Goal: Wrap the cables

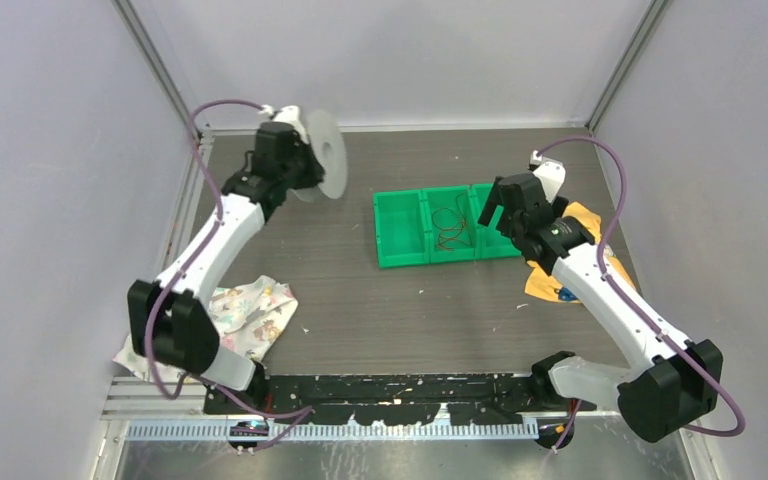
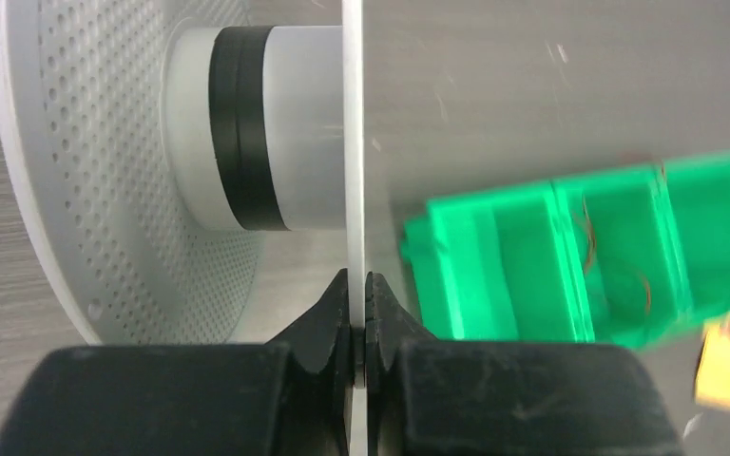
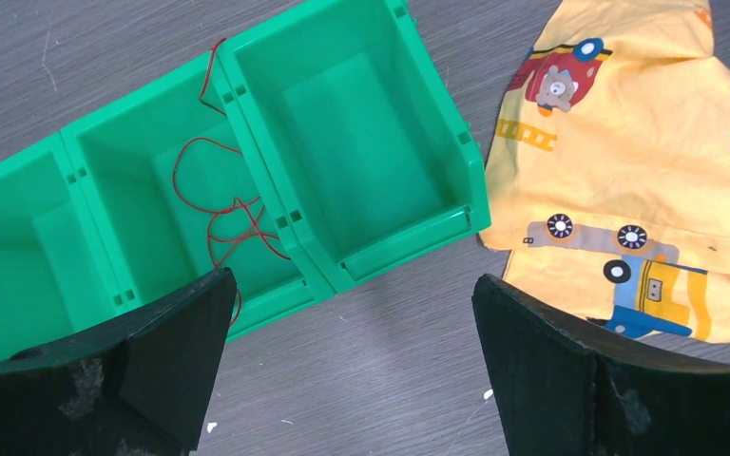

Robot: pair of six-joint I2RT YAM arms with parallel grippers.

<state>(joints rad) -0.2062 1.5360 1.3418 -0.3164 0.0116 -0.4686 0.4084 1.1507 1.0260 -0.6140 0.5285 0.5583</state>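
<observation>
The cables (image 3: 219, 204) are thin red-and-dark strands lying in loose loops in the middle compartment of a green three-part bin (image 3: 247, 114), also visible from above as the cables (image 1: 450, 226). My right gripper (image 3: 352, 304) hangs open over the bin's right end, nothing between its fingers. Its place from above is the right gripper (image 1: 495, 207), over the bin's right end. My left gripper (image 2: 358, 313) is shut on the thin edge of one flange of a white spool (image 2: 354, 142), held at the back left, the spool (image 1: 326, 155) standing on edge.
A yellow cartoon-print cloth (image 3: 627, 142) lies right of the bin, partly under the right arm. A pale patterned cloth (image 1: 255, 310) lies near the left arm's base. The green bin (image 1: 400, 235) sits mid-table; grey walls close in both sides.
</observation>
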